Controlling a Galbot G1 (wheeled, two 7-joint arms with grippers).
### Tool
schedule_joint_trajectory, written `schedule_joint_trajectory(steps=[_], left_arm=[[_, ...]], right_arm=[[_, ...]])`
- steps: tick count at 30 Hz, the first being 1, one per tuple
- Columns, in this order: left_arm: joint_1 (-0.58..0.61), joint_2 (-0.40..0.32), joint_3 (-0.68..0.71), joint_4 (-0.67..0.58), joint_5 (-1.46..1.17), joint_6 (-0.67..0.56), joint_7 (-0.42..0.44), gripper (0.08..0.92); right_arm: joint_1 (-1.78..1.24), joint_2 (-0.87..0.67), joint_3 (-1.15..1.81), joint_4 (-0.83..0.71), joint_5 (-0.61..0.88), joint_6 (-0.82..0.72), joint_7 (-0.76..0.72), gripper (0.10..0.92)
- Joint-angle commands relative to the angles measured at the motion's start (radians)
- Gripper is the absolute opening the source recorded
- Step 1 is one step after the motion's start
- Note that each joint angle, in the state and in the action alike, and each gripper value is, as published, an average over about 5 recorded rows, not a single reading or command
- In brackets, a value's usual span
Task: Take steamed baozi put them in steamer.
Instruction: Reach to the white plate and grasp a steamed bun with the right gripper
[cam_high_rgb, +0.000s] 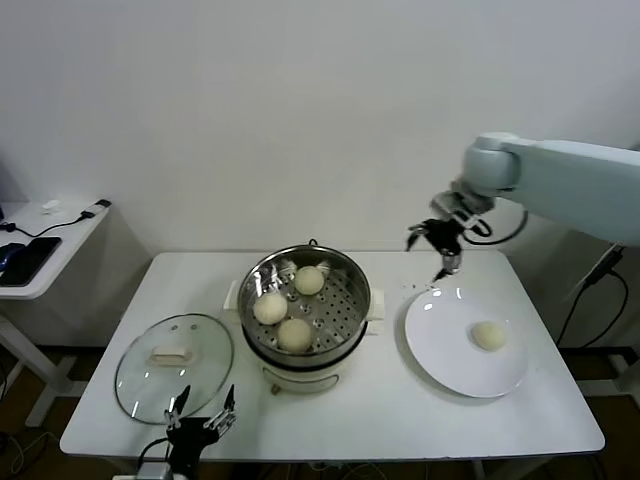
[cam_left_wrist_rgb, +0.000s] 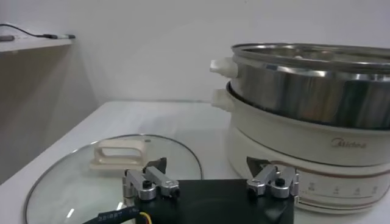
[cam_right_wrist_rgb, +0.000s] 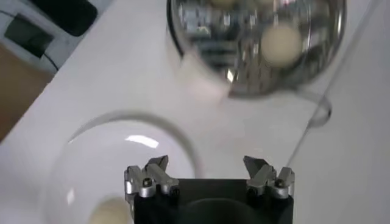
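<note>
Looking good, you've got three baozi in the steamer (cam_high_rgb: 305, 305) already, so just the last baozi (cam_high_rgb: 488, 335) on the plate (cam_high_rgb: 440, 345) is left. Your right gripper (cam_high_rgb: 432, 248) hovers above the plate's far edge, jaws apart and empty; left gripper (cam_high_rgb: 200, 418) sits parked near the lid (cam_high_rgb: 140, 372), jaws apart too.

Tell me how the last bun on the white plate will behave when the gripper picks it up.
The baozi looks round and smooth, so it may roll on the flat plate if nudged off-centre. It appears soft dough, likely to dent under a hard squeeze. Small and puffy, it is probably light. The right gripper is open above the plate's far edge; the left gripper waits near the lid.
</note>
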Motion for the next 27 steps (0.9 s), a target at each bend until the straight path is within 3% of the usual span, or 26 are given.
schedule_joint_trajectory(steps=[1,12,27], left_arm=[[0.004,0.0,-0.002,-0.017,-0.008,0.001,0.004,0.823],[0.006,-0.002,-0.011,-0.022,-0.017,-0.002,0.009,0.823],[0.025,0.002,-0.014,-0.016,-0.005,-0.003,0.013,0.823]], right_arm=[[-0.178,-0.247,0.047,-0.056,-0.088,-0.135,-0.013,0.823],[-0.562,-0.211,0.383,-0.209,-0.253,-0.18,0.034,0.823],[-0.719,-0.056,0.537,-0.35,-0.345,-0.208,0.096,0.823]])
